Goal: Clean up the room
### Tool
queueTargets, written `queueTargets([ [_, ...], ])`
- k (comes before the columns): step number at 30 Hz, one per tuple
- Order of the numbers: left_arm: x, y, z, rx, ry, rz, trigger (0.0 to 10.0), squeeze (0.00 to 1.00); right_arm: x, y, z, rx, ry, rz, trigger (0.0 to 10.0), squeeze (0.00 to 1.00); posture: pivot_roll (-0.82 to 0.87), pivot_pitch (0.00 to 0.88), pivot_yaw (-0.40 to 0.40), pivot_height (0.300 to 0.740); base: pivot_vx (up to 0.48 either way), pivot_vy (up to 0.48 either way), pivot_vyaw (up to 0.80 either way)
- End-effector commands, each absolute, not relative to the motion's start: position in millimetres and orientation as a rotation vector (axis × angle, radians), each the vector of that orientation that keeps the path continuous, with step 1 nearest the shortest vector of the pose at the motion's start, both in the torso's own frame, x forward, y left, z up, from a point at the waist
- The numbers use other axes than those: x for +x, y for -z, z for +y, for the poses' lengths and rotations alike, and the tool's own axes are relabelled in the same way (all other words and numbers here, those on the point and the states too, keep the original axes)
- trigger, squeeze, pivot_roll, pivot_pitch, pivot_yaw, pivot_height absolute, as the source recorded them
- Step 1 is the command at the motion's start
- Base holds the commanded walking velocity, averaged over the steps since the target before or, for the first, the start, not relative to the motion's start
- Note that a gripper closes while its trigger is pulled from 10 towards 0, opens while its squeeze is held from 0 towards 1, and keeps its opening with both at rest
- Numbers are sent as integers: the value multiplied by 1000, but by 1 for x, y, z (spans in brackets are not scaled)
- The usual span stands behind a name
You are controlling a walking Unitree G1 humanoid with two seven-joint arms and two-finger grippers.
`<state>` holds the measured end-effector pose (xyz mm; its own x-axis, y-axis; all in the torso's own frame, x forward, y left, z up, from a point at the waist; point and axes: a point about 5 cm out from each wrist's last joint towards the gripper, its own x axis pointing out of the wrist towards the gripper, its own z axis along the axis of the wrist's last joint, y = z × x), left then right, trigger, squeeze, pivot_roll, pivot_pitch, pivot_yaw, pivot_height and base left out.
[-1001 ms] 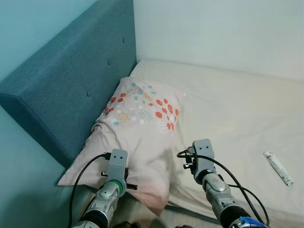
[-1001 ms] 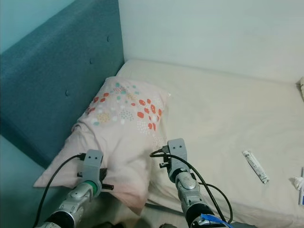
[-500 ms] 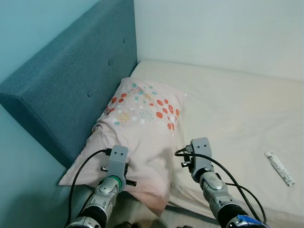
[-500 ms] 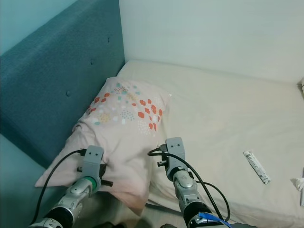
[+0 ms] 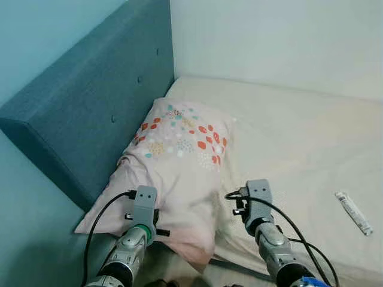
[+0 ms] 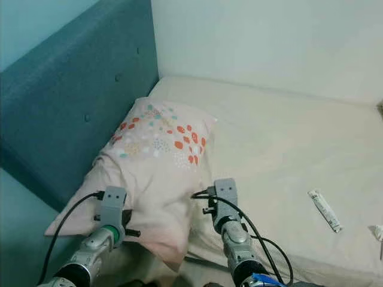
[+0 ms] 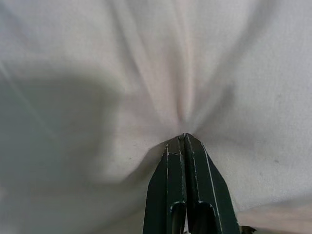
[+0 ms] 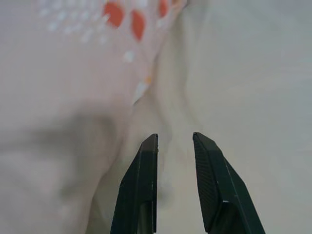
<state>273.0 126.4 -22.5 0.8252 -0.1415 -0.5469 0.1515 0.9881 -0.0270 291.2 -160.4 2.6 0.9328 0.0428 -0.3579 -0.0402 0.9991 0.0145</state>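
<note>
A pale pink pillow (image 5: 179, 155) with red, teal and yellow dots lies on the bed, leaning against the blue headboard (image 5: 90, 101). My left gripper (image 7: 184, 137) is shut on the pillow's plain fabric near its front end; creases radiate from the pinch. My left wrist (image 5: 145, 203) rests at the pillow's near corner. My right gripper (image 8: 174, 136) is open with nothing between its fingers, hovering at the pillow's right edge where it meets the sheet. The right wrist (image 5: 258, 192) sits just right of the pillow.
The cream mattress (image 5: 299, 137) spreads to the right, and a small white tube (image 5: 351, 211) lies on it near the right edge. A pale wall stands behind the bed. The pillow's near end overhangs the bed's front edge.
The right wrist has drawn back slightly toward me and to the right. The left wrist has shifted only a little, still pinching the pillow. The pillow lies as before.
</note>
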Motion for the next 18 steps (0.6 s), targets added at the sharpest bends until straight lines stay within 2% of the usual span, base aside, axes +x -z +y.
queueTargets([
  [1,268,28,129,18,148,603,10000,0,293,-3,-153,37,-47,377,10000,0,109,28,88,740,0,0,0],
  [6,270,26,134,-22,100,609,10000,0,294,-2,-152,33,-49,391,10000,0,101,17,87,740,0,0,0],
  [18,269,27,134,-20,102,610,10000,0,294,-2,-149,-12,-78,396,10000,0,109,18,83,740,0,0,0],
])
